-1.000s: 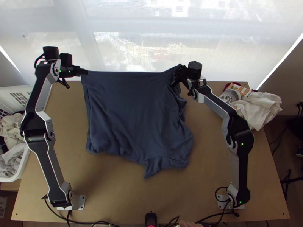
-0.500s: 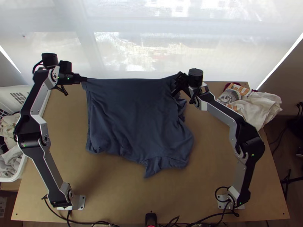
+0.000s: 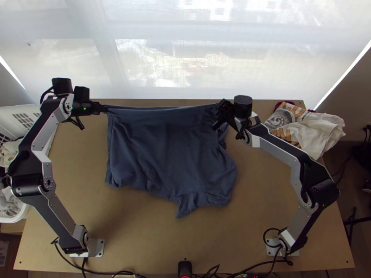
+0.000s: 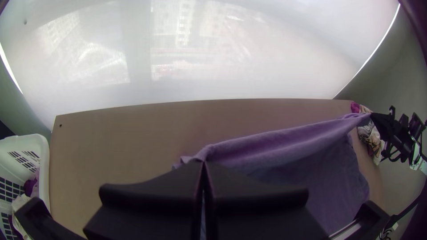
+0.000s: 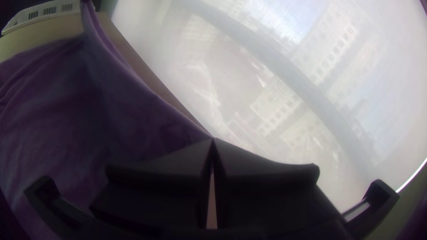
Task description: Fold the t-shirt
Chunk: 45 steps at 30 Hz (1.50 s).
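We are bringing the held edge of the blue t-shirt (image 3: 169, 153) down and nearer over the bench (image 3: 139, 231), while its near part lies unmoved. Our left tool (image 4: 203, 163) and right tool (image 5: 213, 139) each pinch one end, probably setting up a fold.

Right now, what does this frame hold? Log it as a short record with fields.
garment: dark blue t-shirt, far edge stretched between grippers, near part on wooden table
left gripper: shut on far-edge corner, basket side
right gripper: shut on far edge's other end
beside left arm: white laundry basket, clothes inside
far right table corner: bunched pale cloth
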Each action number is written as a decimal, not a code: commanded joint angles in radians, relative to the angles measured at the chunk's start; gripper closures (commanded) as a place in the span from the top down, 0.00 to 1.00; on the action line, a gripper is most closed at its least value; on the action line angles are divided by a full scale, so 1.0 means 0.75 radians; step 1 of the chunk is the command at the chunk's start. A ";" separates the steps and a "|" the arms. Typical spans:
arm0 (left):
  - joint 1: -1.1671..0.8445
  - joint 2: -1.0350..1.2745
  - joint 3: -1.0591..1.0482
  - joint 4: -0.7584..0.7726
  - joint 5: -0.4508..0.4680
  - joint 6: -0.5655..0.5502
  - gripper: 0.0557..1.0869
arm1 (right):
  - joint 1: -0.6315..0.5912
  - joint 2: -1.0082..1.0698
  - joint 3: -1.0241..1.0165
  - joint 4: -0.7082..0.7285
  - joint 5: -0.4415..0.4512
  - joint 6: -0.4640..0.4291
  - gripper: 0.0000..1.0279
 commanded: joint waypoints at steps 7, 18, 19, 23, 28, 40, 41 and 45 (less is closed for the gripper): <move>-0.004 -0.176 -0.281 0.082 0.015 -0.001 0.03 | 0.030 -0.202 -0.273 0.013 0.000 0.054 0.03; -0.014 -0.305 -0.473 0.123 0.017 -0.013 0.03 | 0.087 -0.361 -0.469 0.013 0.000 0.087 0.03; -0.014 -0.315 -0.485 0.123 0.017 -0.015 0.03 | 0.087 -0.371 -0.482 0.013 0.000 0.087 0.03; -0.012 -0.354 -0.539 0.127 0.019 -0.013 0.03 | 0.095 -0.423 -0.533 0.011 0.000 0.089 0.03; -0.014 -0.411 -0.645 0.154 0.017 -0.009 0.03 | 0.107 -0.476 -0.594 -0.005 0.000 0.087 0.03; -0.012 -0.472 -0.815 0.201 0.017 0.003 0.03 | 0.195 -0.529 -0.746 -0.019 0.000 0.101 0.03; -0.012 -0.472 -0.823 0.207 0.017 0.001 0.03 | 0.197 -0.529 -0.750 -0.019 0.000 0.101 0.03; -0.014 -0.477 -0.852 0.219 0.017 -0.001 0.03 | 0.193 -0.523 -0.764 -0.017 0.000 0.095 0.03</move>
